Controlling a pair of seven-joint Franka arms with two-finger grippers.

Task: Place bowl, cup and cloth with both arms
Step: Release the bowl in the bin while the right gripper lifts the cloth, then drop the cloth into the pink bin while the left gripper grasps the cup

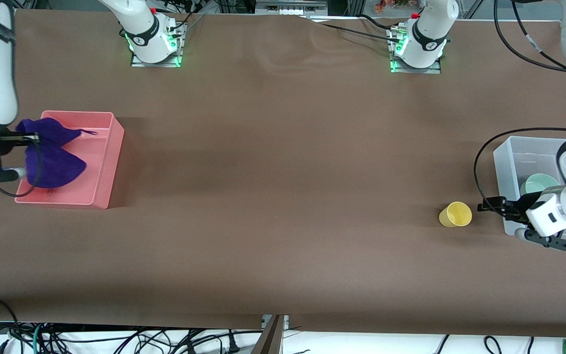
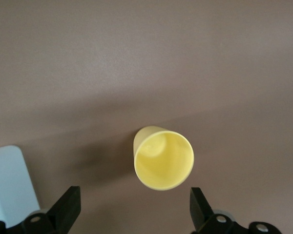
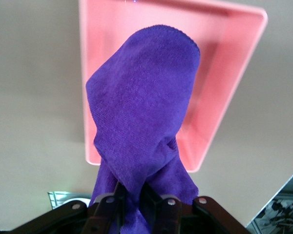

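The yellow cup (image 1: pixel 456 214) (image 2: pixel 163 158) stands on the brown table, mouth up, beside the clear bin. My left gripper (image 1: pixel 485 205) (image 2: pixel 135 207) hovers over the table between the cup and the bin, open and empty, its fingers wider apart than the cup. The mint-green bowl (image 1: pixel 537 185) sits inside the clear bin, partly hidden by the left arm. At the right arm's end, my right gripper (image 1: pixel 16 139) (image 3: pixel 141 195) is shut on the bunched top of the purple cloth (image 1: pixel 49 157) (image 3: pixel 141 117), which hangs over the pink bin.
The pink bin (image 1: pixel 111 147) (image 3: pixel 224 87) rests at the right arm's end of the table. The clear plastic bin (image 1: pixel 506 157) (image 2: pixel 10 180) sits at the left arm's end. Black cables loop over the clear bin.
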